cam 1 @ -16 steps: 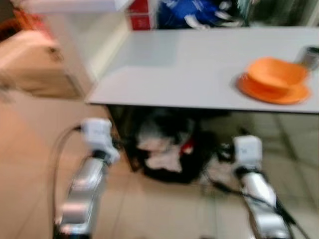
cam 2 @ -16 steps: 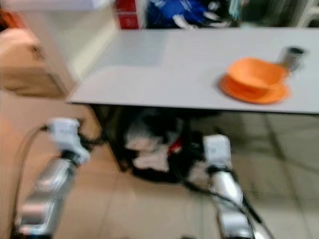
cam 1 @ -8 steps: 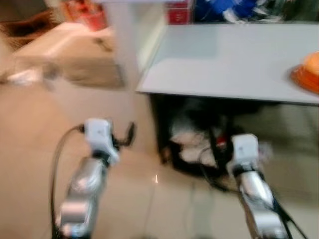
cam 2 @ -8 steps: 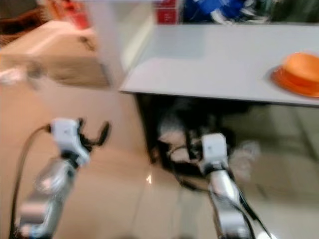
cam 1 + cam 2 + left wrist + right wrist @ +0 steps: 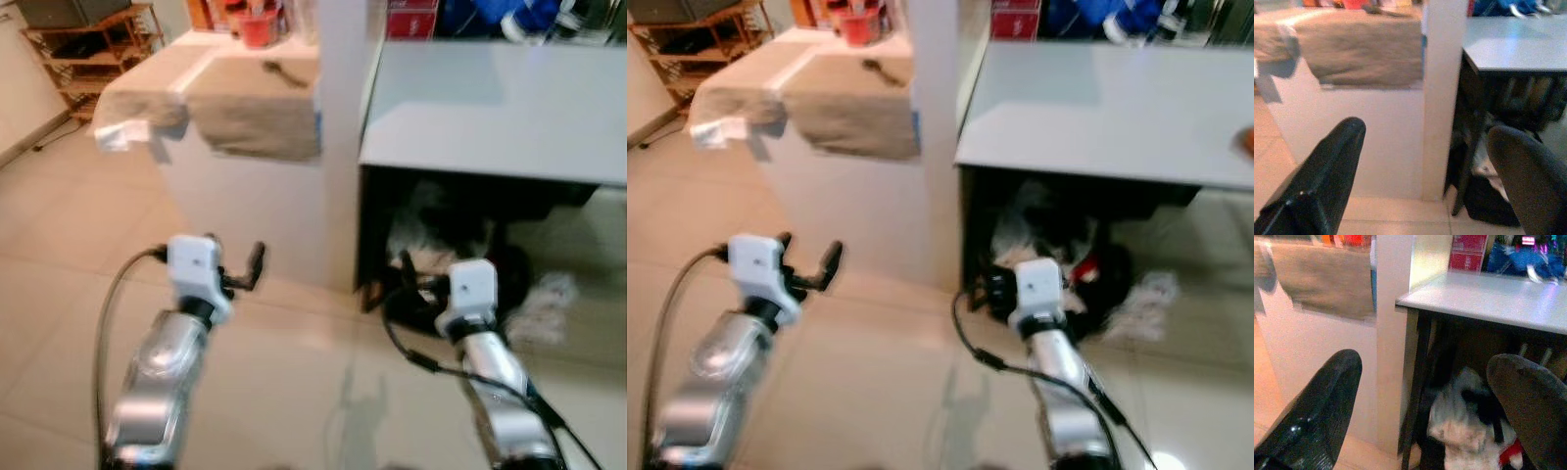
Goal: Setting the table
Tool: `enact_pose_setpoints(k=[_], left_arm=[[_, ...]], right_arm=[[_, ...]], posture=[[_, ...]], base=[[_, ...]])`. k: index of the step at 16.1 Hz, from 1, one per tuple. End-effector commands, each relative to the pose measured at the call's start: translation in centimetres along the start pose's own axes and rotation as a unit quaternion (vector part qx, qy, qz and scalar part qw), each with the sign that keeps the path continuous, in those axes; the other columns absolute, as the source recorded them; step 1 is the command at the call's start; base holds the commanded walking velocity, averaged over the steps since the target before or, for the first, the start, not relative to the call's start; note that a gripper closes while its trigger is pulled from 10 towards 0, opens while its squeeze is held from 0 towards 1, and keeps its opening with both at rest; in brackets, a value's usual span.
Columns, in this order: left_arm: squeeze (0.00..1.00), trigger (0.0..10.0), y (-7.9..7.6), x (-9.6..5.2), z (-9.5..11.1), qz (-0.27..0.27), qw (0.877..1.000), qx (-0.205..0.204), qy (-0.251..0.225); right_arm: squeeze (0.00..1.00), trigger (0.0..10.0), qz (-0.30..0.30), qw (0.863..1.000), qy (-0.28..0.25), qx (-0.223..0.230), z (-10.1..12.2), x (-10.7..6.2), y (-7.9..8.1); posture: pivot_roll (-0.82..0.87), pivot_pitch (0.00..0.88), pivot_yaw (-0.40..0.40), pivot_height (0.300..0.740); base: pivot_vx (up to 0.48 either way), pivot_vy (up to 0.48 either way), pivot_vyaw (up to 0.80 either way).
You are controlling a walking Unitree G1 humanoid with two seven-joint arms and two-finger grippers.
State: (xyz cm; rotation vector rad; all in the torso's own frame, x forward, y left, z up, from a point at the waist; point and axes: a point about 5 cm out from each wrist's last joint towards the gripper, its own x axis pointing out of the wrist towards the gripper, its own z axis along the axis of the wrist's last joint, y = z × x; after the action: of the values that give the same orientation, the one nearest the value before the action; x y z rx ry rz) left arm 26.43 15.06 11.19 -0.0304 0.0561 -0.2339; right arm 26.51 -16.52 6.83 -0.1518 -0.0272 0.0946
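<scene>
Head views: robot is facing a white pillar point(image 5: 338, 147) between a cloth-draped counter point(image 5: 250, 113) and the smooth grey table point(image 5: 490, 108); both arms are hanging low over glossy tile, probably just walking. An orange sliver point(image 5: 1247, 140), maybe the dish, is sitting at the table's right edge.

Left wrist view: left gripper point(image 5: 1425, 171) is spread, holding nothing.

Right wrist view: right gripper point(image 5: 1425, 404) is spread too, pointing at soft bundles point(image 5: 1464, 431) under the table.

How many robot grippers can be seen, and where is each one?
2. The left gripper hangs open above the tiled floor. The right gripper hangs open near the dark space under the grey table.
</scene>
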Motion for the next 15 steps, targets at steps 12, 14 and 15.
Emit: enact_pose_setpoints(k=[12,14,15], left_arm=[[0.0,10.0,0.4,0.0,1.1,0.001,0.998,0.051,-0.027],[0.0,10.0,0.2,0.3,1.2,-0.006,0.998,0.055,-0.028],[0.0,10.0,0.2,0.4,1.3,-0.009,0.998,0.056,-0.03]], right_arm=[[0.0,10.0,-0.013,0.999,-0.038,-0.011,1.4,1.1,-0.1],[0.0,10.0,-0.028,0.999,-0.041,-0.005,1.5,1.3,-0.4],[0.0,10.0,-0.027,0.999,-0.037,-0.003,1.5,1.4,-0.3]], posture=[[-0.1,0.0,0.072,0.74],[-0.1,0.0,0.077,0.74],[-0.1,0.0,0.078,0.74]], base=[[0.215,0.08,0.0],[0.45,0.0,0.0],[0.45,0.0,0.0]])
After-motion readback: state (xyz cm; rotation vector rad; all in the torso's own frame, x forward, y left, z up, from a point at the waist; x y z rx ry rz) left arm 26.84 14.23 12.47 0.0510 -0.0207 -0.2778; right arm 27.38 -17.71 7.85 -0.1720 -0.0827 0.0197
